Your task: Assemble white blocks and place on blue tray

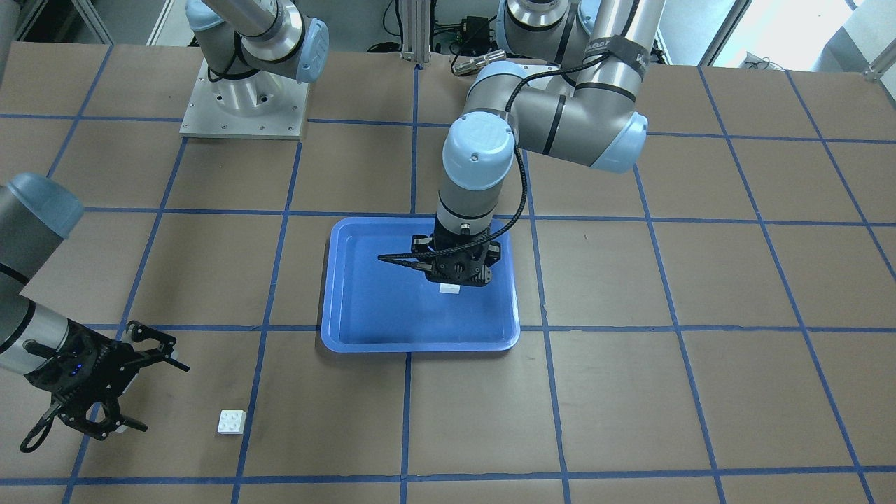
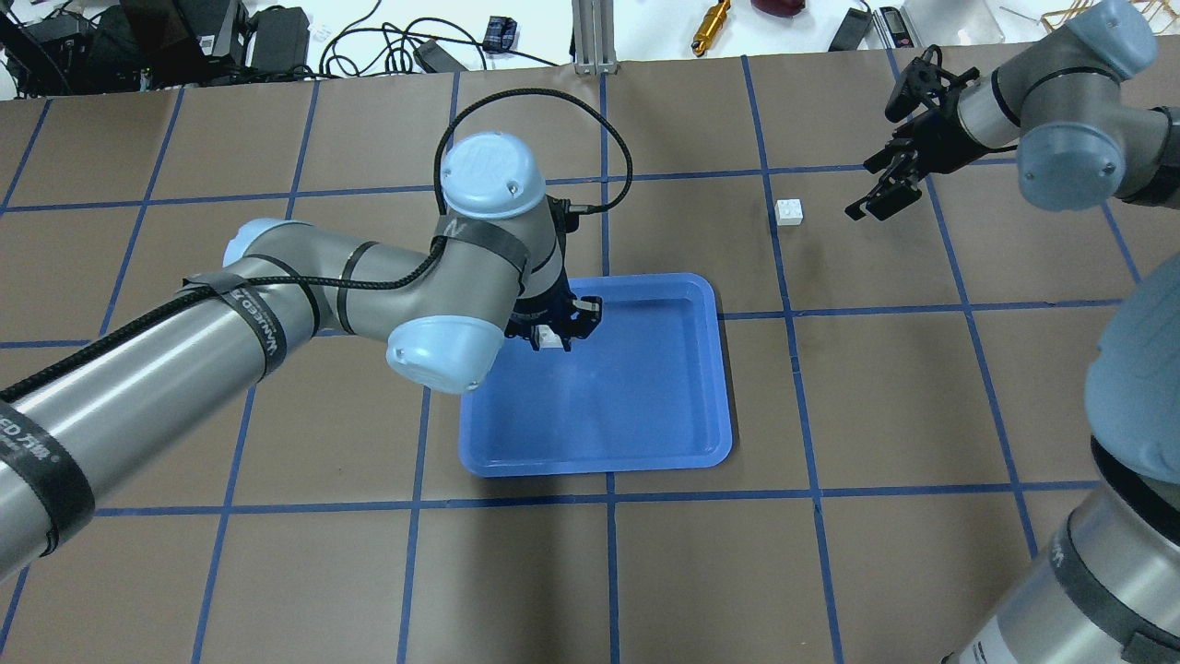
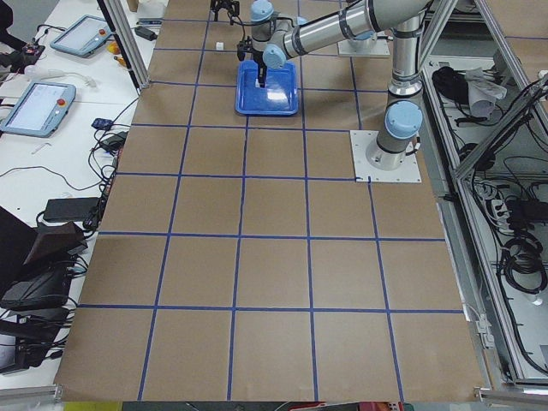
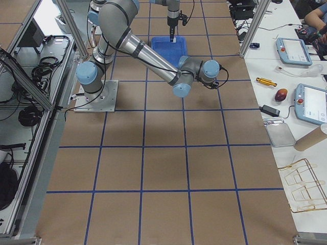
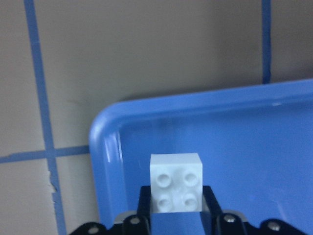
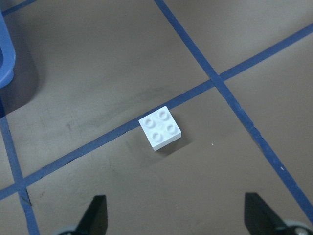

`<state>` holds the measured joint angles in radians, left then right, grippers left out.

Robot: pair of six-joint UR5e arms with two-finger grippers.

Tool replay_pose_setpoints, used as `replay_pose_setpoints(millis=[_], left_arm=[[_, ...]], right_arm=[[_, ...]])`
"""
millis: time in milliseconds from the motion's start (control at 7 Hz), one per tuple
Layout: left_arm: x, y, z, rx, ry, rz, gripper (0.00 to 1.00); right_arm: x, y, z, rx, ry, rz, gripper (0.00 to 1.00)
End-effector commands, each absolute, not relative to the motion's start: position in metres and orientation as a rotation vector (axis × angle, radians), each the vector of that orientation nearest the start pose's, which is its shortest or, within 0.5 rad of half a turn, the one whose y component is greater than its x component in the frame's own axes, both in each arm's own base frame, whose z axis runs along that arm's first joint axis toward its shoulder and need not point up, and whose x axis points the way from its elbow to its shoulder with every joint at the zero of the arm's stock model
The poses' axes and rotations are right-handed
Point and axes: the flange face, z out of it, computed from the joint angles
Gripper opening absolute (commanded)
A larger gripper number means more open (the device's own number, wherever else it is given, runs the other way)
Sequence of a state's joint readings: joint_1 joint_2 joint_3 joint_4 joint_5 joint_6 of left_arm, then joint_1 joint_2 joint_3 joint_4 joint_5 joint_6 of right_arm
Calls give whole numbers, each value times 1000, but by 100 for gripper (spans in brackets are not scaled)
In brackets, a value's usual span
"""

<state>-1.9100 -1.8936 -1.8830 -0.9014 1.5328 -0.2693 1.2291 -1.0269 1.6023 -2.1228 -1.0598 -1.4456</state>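
Pinched between the two black fingers of the left gripper, at the bottom centre of the left wrist view: one white block, four round studs facing the lens. Clenched on both of its sides. Positioned over the blue tray, close to the rounded corner at the left of that wrist frame. In the front-facing view, found just right of the middle of the tray, straight under the downward-pointing wrist. Not touching the tray floor but held well above it.

Lying flat on the brown desk, studs up, in the lower left of the front-facing frame: second white block, well apart from the tray. Near the middle of the right wrist view, overlapping a blue tape line. Just beside it, not touching: right gripper, fingers spread wide and released, grasping nothing. Both tips at the bottom edge of the right wrist view, with the block farther up the frame between them.
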Motion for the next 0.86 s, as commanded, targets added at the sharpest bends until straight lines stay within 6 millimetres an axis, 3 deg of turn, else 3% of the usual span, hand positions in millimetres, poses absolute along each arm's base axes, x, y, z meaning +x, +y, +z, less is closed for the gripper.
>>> replay_pose_setpoints(millis=[0, 714], left_arm=[[-320, -454, 207, 99, 3207, -118, 20], [-319, -453, 197, 98, 3205, -78, 20]], right_arm=[[-43, -672, 208, -1594, 2238, -571, 100], [-24, -683, 186, -1799, 2082, -584, 97]])
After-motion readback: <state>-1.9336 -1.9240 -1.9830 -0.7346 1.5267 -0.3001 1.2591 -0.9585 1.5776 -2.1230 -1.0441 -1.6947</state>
